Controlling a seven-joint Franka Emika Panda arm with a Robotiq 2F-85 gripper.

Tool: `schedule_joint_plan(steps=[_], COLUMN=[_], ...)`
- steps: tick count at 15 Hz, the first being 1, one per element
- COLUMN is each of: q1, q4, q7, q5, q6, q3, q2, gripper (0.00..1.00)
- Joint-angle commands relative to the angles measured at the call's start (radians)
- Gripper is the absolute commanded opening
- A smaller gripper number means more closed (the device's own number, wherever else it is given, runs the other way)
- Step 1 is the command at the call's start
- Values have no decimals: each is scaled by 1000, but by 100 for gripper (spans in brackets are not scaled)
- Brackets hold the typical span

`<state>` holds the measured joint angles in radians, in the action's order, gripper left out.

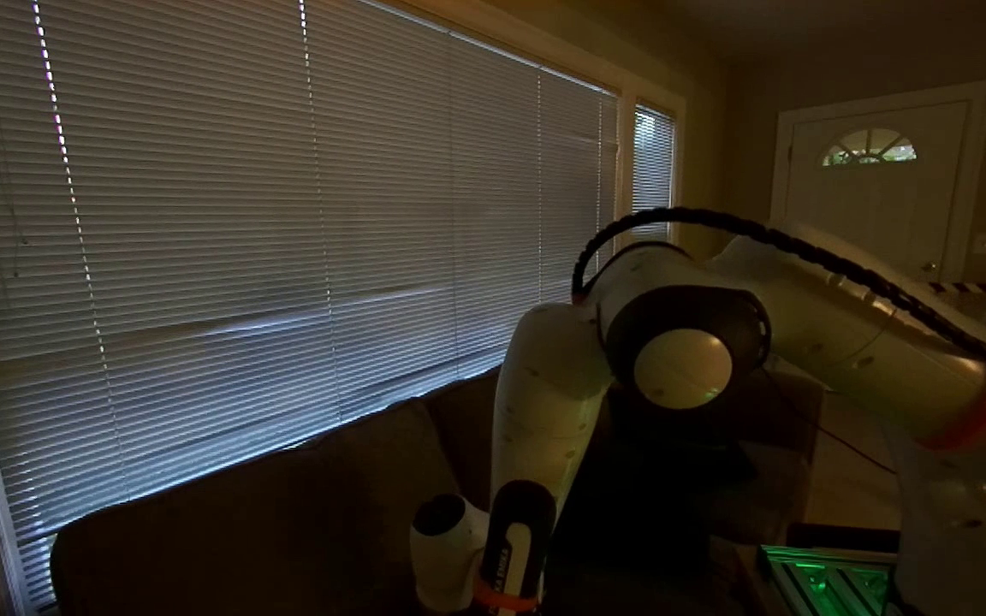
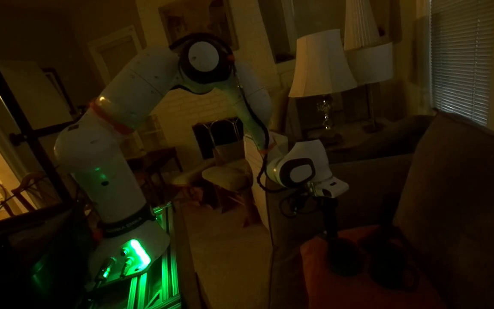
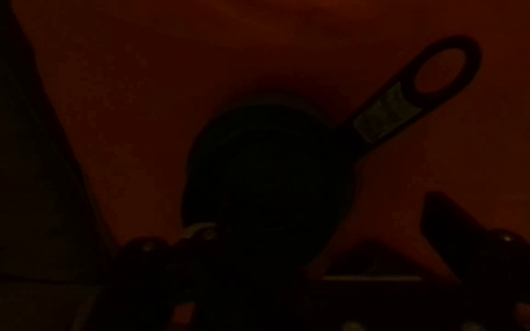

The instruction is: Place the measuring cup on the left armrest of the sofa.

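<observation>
In the wrist view the fingers (image 3: 451,230) of the Robotiq gripper (image 3: 325,211) stood wide apart above orange fabric (image 3: 122,151). The finger toward the right edge was clear of the dark measuring cup (image 3: 269,170); the other merged with the cup's shadowed side, so contact there could not be told. The cup rested on the fabric, its looped handle (image 3: 410,93) slanting toward the upper right and bearing a pale label (image 3: 387,112) that only this view showed.

An exterior view placed the fabric on the sofa (image 2: 470,201), near the padded armrest (image 2: 371,171), with two dark shapes (image 2: 345,257) on it; which was the cup could not be told. In an exterior view with window blinds (image 1: 245,214) and a front door (image 1: 870,205), the gripper fell outside the frame, while the Panda arm (image 1: 544,393) crossed before the sofa's back.
</observation>
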<state>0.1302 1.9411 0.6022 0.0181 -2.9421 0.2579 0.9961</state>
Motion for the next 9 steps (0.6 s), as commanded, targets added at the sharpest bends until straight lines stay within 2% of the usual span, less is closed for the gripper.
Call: schedule_joint_plan(steps=[1,3,5,9], q1=[21,26,30,42], q4=[-66,-85,-103,-118], q7=[-21,-21,-24,-24], q5=[61,71,81,91], q6=[-30,-37,-45,-53], q3=[15,17,18,30], q2=[79,104,125,144], gripper=[100,100,72,40])
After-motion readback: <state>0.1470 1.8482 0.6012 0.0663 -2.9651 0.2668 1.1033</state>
